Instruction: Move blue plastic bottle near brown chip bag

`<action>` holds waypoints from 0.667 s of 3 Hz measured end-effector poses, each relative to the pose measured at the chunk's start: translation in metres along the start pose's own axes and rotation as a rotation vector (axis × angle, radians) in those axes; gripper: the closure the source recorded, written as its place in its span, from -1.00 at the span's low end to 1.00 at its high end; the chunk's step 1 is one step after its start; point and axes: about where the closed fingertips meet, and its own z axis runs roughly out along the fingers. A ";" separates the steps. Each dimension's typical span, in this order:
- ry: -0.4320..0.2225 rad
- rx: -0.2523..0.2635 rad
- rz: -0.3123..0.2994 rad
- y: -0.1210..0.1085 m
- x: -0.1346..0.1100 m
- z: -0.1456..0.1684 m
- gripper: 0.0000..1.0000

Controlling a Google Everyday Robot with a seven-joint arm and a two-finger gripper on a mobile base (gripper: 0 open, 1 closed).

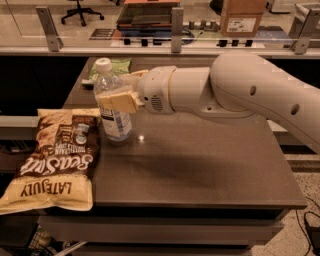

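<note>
Gripper: the gripper (113, 90) is over the back left part of the worktop (200, 165), at the upper half of the blue plastic bottle (116, 122).
Jaws: opening around the bottle. One tan finger (119, 101) lies flat across its front just below the shoulder, and the other shows behind it on the far side.
Arm: a thick cream-white arm (240, 90) reaches in from the right edge and runs leftward, low over the worktop, to the wrist.
Blue plastic bottle: upright, with its white cap (103, 64) above the jaws and its white label with dark text below them. Its base looks to be down on the dark surface.
Brown chip bag: the brown chip bag (55, 160) lies flat on the left edge of the worktop, its big letters upside down from where I stand and its lower end hanging past the front corner.
Bottle and bag: the bottle is just beside the bag's upper right corner. I cannot tell whether they touch.
Green snack bag: a small green snack bag (118, 66) lies behind the bottle, near the back edge.
Beyond the worktop: a rail with metal posts, a cardboard box (242, 17) at upper right and an office chair (80, 10) at upper left.
</note>
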 end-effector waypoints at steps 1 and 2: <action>0.000 -0.002 -0.004 0.002 -0.002 0.001 -1.00; 0.000 -0.002 -0.004 0.002 -0.002 0.001 -1.00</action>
